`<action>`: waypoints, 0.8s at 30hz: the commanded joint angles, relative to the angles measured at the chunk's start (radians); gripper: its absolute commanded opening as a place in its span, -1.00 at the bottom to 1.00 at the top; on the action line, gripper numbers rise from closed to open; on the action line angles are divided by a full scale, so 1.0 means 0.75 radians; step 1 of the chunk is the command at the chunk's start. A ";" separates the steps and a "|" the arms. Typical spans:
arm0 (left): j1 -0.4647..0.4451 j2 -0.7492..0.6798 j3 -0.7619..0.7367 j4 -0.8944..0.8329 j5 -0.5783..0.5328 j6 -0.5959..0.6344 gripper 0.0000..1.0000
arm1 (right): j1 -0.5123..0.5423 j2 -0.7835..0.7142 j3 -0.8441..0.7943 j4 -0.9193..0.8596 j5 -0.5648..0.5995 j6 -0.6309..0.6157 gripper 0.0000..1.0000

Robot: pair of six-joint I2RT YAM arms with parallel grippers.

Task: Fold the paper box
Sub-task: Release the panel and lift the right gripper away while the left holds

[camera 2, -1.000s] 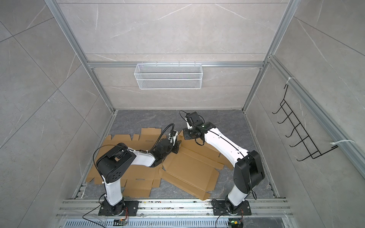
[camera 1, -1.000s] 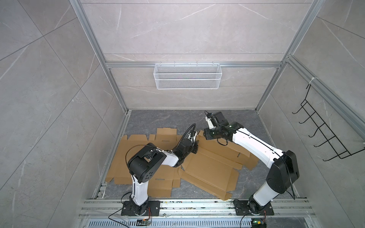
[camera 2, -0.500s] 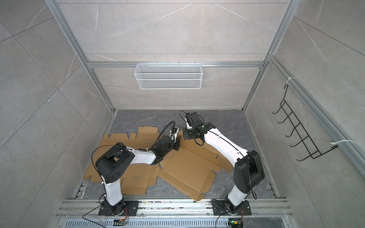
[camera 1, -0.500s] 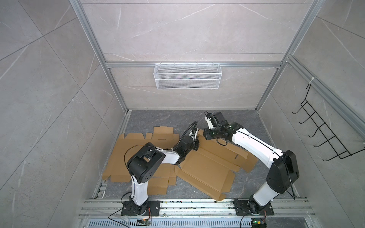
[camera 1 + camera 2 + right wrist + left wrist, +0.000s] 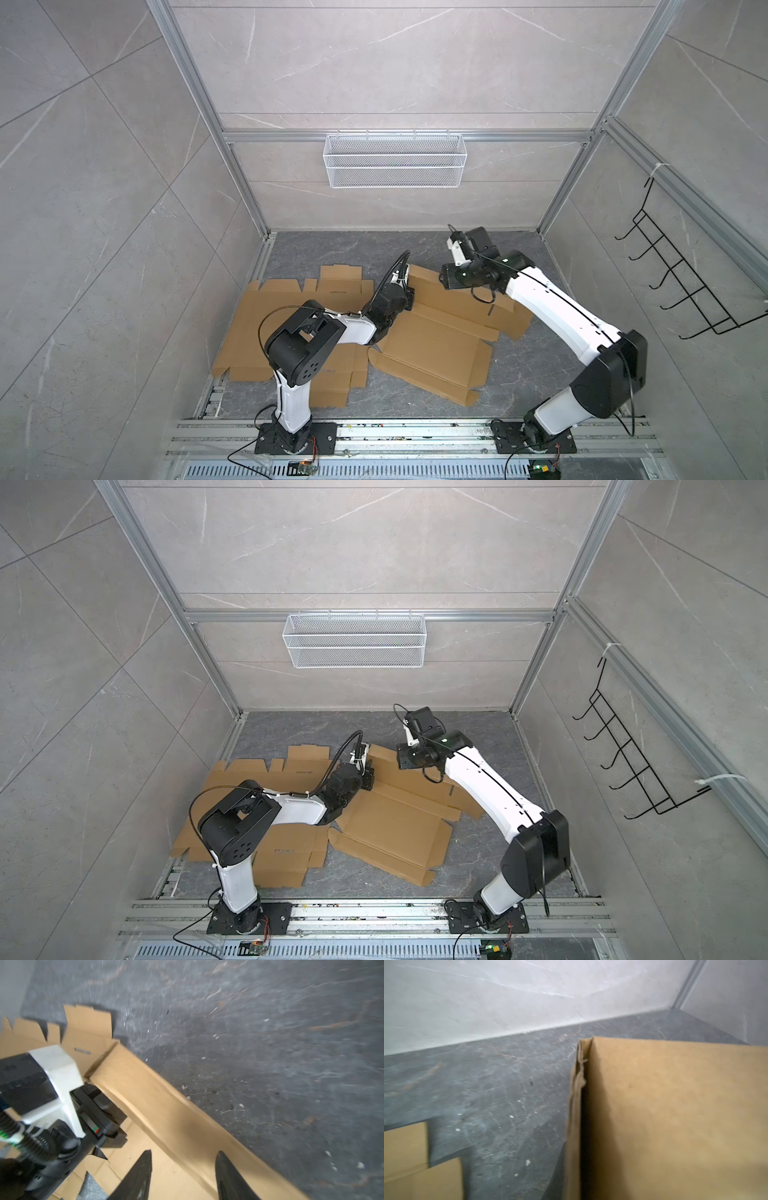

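The paper box [image 5: 436,353] [image 5: 395,829] is a flat brown cardboard blank on the grey floor, with its far flap [image 5: 166,1109] raised like a wall. My left gripper [image 5: 409,297] [image 5: 368,781] is shut on the left end of that flap. In the left wrist view the flap [image 5: 675,1115] runs down to the hidden jaws. My right gripper [image 5: 446,282] [image 5: 401,762] [image 5: 182,1165] hovers open near the middle of the same flap. One of its fingers [image 5: 143,1172] is over the inner panel, the other over the flap, and nothing is gripped.
A second flat cardboard blank [image 5: 282,324] [image 5: 232,796] lies at the left, partly under the left arm. A white wire basket [image 5: 395,166] hangs on the back wall. A black hook rack [image 5: 685,291] is on the right wall. Metal rails [image 5: 395,432] run along the front.
The left gripper's jaws have closed on the flap's end. The right gripper's jaws have widened. Both cardboard blanks have slid a little towards the back left.
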 commanded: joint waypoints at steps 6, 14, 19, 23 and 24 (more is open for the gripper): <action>-0.067 -0.081 0.002 0.136 -0.381 -0.061 -1.00 | -0.304 -0.236 -0.098 -0.177 -0.116 0.088 0.10; -0.149 -0.173 -0.063 -0.198 -0.627 -0.292 -1.00 | -0.460 -0.156 -0.138 -0.131 -0.365 0.099 0.20; -0.155 -0.176 -0.115 -0.141 -0.592 -0.258 -1.00 | -0.461 -0.074 -0.155 -0.080 -0.377 0.085 0.42; -0.155 -0.178 -0.125 -0.130 -0.586 -0.233 -1.00 | -0.461 -0.016 -0.116 -0.075 -0.364 0.080 0.47; -0.155 -0.179 -0.131 -0.126 -0.586 -0.233 -1.00 | -0.462 0.000 -0.114 -0.070 -0.366 0.076 0.48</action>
